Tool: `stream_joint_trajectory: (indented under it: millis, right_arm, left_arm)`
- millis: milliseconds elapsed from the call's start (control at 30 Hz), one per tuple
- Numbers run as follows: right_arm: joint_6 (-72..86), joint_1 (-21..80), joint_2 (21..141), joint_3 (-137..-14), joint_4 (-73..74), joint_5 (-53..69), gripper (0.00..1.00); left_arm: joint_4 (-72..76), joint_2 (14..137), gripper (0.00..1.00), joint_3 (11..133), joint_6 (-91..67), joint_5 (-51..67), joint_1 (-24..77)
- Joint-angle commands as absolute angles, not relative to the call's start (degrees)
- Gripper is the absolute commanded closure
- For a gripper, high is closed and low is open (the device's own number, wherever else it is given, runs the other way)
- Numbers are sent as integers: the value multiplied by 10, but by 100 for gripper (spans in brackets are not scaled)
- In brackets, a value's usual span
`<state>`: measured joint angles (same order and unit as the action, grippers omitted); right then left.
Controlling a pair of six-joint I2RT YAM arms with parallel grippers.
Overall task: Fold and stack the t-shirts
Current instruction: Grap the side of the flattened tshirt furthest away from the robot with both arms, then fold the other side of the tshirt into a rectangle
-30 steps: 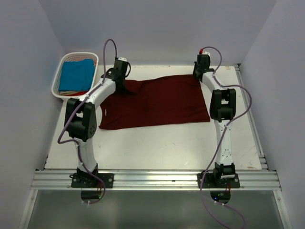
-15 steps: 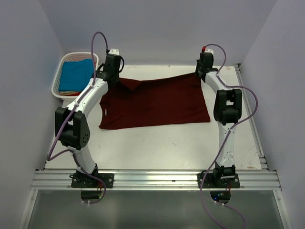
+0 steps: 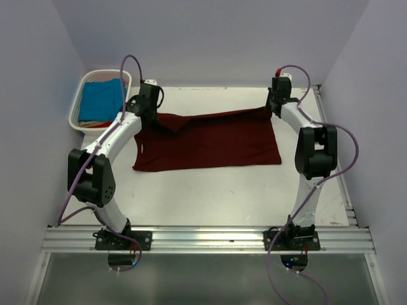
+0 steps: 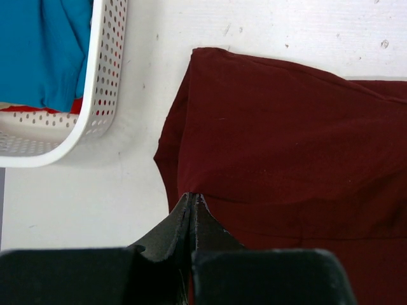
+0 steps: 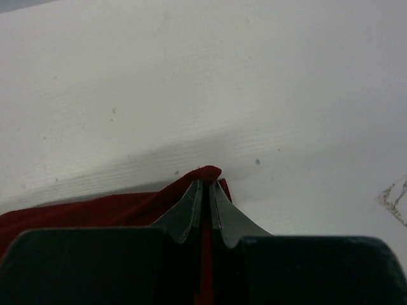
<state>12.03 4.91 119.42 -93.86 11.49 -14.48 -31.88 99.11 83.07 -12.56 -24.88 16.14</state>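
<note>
grip check: your left pincer (image 4: 193, 198) pinches the far-left edge of the dark maroon cloth t-shirt (image 3: 210, 136), right pincer (image 5: 205, 184) its far-right corner, white worktop (image 3: 210, 190) underneath.

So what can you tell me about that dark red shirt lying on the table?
The maroon t-shirt is plain, soft-looking cloth, spread mostly flat across the white table. Its far edge is pinched at both ends: the left gripper is shut on the left corner, the right gripper on the right, and that edge looks slightly raised. A fold shows near the left corner. It lies near the white basket without touching it.
</note>
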Motion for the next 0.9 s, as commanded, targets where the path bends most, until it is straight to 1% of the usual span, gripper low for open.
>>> stream_joint_trajectory:
  millis: [0, 100, 500, 700, 867]
  right_arm:
    - [140, 47, 1145, -917, 140, -157, 100]
    - [145, 54, 1129, -899, 162, -156, 100]
    - [136, 89, 1067, -801, 159, -206, 100]
    - [133, 91, 1080, -792, 156, -229, 100]
    - [134, 91, 1106, -820, 169, -265, 100]
  left_arm:
    - [-332, 946, 100, 820, -140, -248, 157]
    - [-340, 936, 100, 809, -142, -244, 158]
    - [-343, 895, 100, 715, -159, -215, 157]
    - [-328, 880, 100, 682, -163, -189, 157]
    - [-330, 877, 100, 684, -162, -190, 157]
